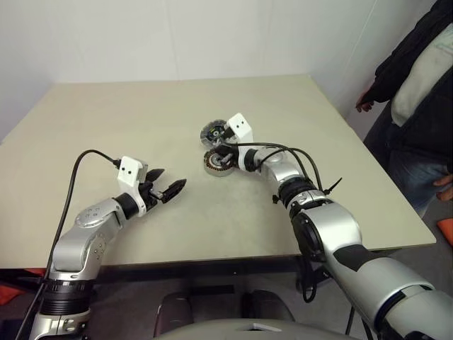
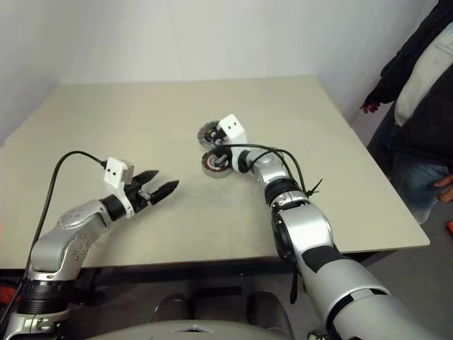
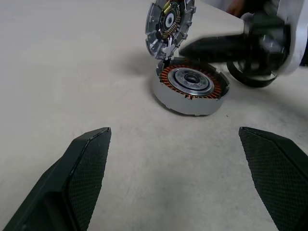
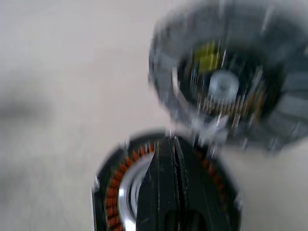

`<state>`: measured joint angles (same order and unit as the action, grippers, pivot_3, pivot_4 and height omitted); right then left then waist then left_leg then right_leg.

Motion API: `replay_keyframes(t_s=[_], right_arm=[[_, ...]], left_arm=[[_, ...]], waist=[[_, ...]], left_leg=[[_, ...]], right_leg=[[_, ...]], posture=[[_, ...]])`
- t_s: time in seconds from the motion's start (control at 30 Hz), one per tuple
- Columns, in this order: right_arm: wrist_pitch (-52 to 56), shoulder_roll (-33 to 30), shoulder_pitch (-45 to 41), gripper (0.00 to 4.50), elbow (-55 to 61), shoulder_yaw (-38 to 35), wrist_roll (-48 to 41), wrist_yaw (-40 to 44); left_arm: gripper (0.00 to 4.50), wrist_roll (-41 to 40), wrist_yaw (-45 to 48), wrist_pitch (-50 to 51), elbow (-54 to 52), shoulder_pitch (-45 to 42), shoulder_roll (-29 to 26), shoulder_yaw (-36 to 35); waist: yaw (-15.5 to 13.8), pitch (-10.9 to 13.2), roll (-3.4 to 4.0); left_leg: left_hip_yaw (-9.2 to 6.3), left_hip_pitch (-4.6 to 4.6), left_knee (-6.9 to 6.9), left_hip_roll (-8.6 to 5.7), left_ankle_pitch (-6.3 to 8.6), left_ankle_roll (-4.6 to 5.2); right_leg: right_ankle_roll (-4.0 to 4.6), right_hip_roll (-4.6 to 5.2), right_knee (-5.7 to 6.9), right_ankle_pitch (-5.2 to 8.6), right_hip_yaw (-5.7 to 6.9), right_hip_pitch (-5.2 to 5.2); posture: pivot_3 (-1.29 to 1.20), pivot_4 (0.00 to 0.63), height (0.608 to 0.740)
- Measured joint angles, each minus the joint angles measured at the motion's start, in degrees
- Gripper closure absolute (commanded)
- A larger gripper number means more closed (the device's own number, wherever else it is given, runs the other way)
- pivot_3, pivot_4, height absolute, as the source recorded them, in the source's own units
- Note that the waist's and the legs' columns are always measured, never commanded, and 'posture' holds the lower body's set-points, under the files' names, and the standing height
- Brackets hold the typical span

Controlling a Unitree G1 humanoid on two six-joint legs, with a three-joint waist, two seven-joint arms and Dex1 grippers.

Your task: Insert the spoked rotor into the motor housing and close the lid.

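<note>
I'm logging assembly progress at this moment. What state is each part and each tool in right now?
Motor housing: upright on the table, top open, silver wheel seated inside the copper coils.
Lid: off the housing, tipped up on edge at its rim, ribbed face and dark centre showing.
Left tool: open, holding nothing, apart from the parts.
Right tool: shut, fingertips at the lid's lower edge, above the housing.

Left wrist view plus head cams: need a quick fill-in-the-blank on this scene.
1. The left gripper has its jaws ___.
2. The housing holds a ring of ___-coloured coils.
3. The lid, tilted up on edge, is next to the ___ gripper.
4. A person stands at the table's ___ side.

Missing: open; copper; right; right
</note>
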<state>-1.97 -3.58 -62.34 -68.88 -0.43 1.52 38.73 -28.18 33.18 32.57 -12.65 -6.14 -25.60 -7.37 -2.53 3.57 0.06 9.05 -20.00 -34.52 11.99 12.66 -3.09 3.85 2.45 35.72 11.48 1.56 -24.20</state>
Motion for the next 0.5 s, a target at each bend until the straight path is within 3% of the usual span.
replay_keyframes(t_s=[0.2,0.5], right_arm=[[0.0,-0.2,-1.0,4.46,1.5,-0.8,-1.0,0.3],[0.4,1.1,4.3,4.46,-1.6,1.2,0.8,-1.5]], left_arm=[[0.0,0.0,0.0,0.0,0.0,-0.1,0.0,0.0],[0.0,0.0,0.0,0.1,0.0,-0.2,-0.1,0.0]], waist=[[0.0,0.0,0.0],[0.0,0.0,0.01]], left_leg=[[0.0,0.0,0.0,0.0,0.01,0.01],[0.0,0.02,-0.01,0.0,0.0,-0.01]], right_leg=[[0.0,0.0,0.0,0.0,0.0,0.0],[0.0,0.0,0.02,0.0,-0.01,0.08]], posture=[[0.0,0.0,0.74],[0.0,0.0,0.74]])
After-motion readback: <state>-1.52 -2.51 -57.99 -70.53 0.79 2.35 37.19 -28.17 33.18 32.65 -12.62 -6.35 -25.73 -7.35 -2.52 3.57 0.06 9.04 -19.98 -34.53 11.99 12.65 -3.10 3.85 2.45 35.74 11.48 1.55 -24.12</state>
